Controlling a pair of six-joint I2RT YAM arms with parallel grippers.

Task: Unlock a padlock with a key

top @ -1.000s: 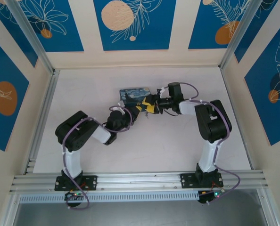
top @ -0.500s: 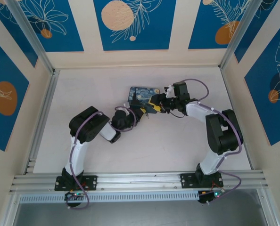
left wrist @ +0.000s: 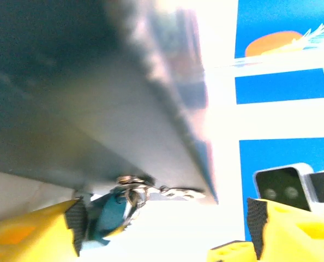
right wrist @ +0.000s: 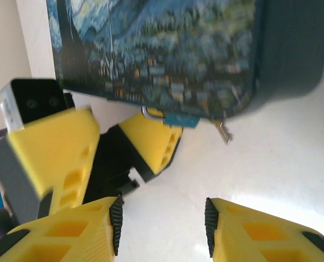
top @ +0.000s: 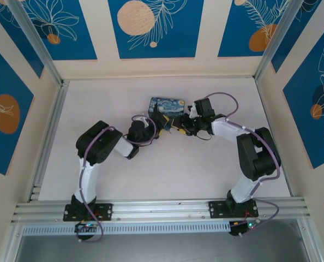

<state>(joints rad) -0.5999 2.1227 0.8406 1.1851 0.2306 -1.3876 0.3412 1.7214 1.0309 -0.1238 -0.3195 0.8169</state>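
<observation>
The tiny bluish padlock [right wrist: 181,119] lies against the edge of the starry-night box [right wrist: 162,54], its thin shackle [right wrist: 151,113] to the left. The key [right wrist: 223,131] sticks out on the padlock's right, hung on a small ring [left wrist: 130,185]. In the left wrist view the padlock [left wrist: 110,210] sits right beside one finger pad [left wrist: 76,224] of my left gripper [left wrist: 165,229], whose jaws stand wide open; the key [left wrist: 181,192] points into the gap. My right gripper [right wrist: 162,229] hovers open a short way from the padlock, nothing between its fingers.
The box [top: 169,105] rests mid-table, with my left gripper [top: 163,124] and right gripper [top: 181,126] meeting nose to nose just in front of it. White tabletop [top: 167,169] stretches around them, bounded by patterned walls and a metal rail [top: 162,207] at the near edge.
My left gripper's jaws, shut before, now stand wide open. The box has slid right and a little back. Both arms have shifted with it, and the right arm has drawn slightly back towards its base.
</observation>
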